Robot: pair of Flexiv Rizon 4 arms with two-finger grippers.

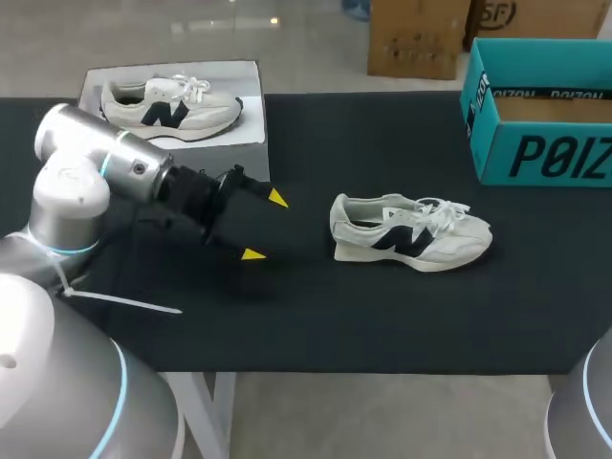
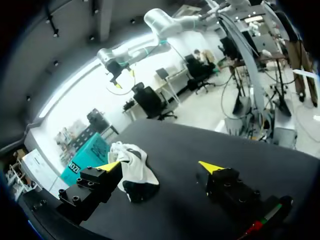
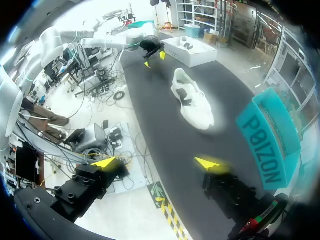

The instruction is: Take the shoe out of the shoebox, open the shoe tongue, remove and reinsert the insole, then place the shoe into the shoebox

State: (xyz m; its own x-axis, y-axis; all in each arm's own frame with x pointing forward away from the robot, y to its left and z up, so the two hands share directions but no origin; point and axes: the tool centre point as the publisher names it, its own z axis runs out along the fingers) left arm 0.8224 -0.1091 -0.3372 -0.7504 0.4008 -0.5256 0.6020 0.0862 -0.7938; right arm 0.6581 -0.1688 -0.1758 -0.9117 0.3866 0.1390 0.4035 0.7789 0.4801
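One shoe (image 1: 411, 232) upright on black table (image 1: 316, 316), centre-right, outside teal shoebox (image 1: 550, 158) at far right. Left gripper (image 1: 265, 226) near heel, on its left: fingers wide apart, empty. Right gripper (image 3: 156, 163) well apart from shoe: fingers spread, holding nothing. Done: shoe out of box. Likely left: tongue, insole, return to box; insole state not visible.

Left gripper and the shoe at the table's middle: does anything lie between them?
No. The head view shows only bare black table between the left gripper and the shoe.
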